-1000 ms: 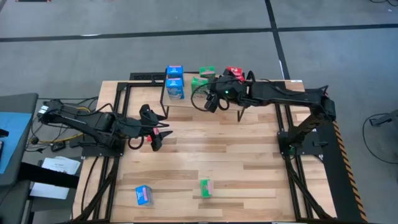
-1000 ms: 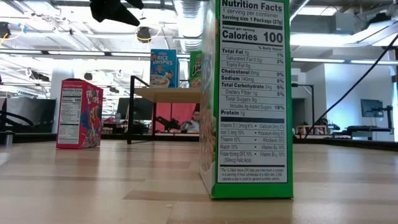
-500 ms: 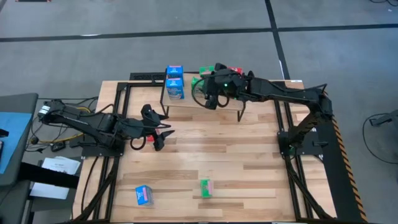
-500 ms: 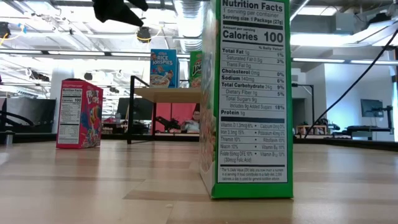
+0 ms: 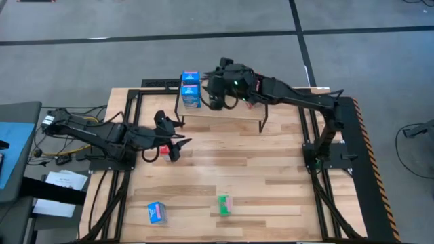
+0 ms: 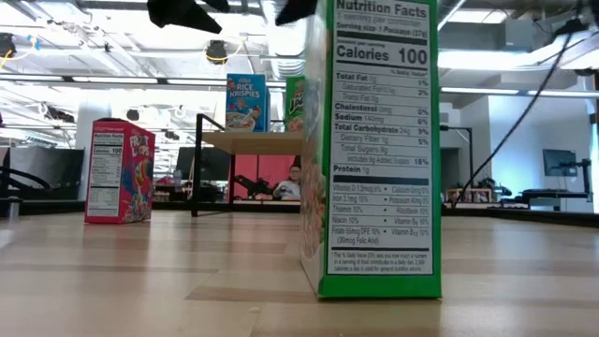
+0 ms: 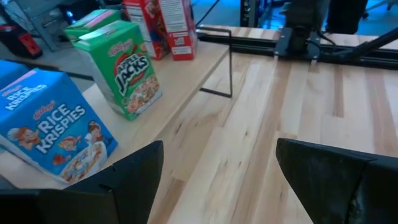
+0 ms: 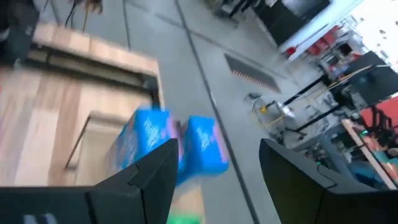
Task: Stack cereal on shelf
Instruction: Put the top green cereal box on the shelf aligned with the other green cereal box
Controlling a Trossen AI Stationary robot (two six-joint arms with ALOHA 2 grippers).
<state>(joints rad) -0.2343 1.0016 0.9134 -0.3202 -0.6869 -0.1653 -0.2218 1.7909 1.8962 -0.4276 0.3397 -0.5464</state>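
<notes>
From above, the low rack with a light wooden plank top on thin black legs stood at the far edge of the large wooden tabletop. Two small blue cardboard cereal boxes stood at its left end. The right gripper hung over the plank just beside those blue boxes, hiding whatever lay beneath it; I could not tell from here how its fingers stood. The left gripper hung high over the table's left side, fingers spread and empty. A third blue box and a small green cereal box lay well apart from the rack, near the front edge.

At table level, a green box showing its nutrition panel stood close to the lens, and a red box stood to its left. On the rack behind stood a blue Rice Krispies box.

The left wrist camera showed that gripper's fingers apart. On the plank stood a blue Rice Krispies box, a green Apple Jacks box, a second green box behind it and two red boxes farther along.

The right wrist camera showed its fingers apart with nothing between them, above the blurred blue boxes.
</notes>
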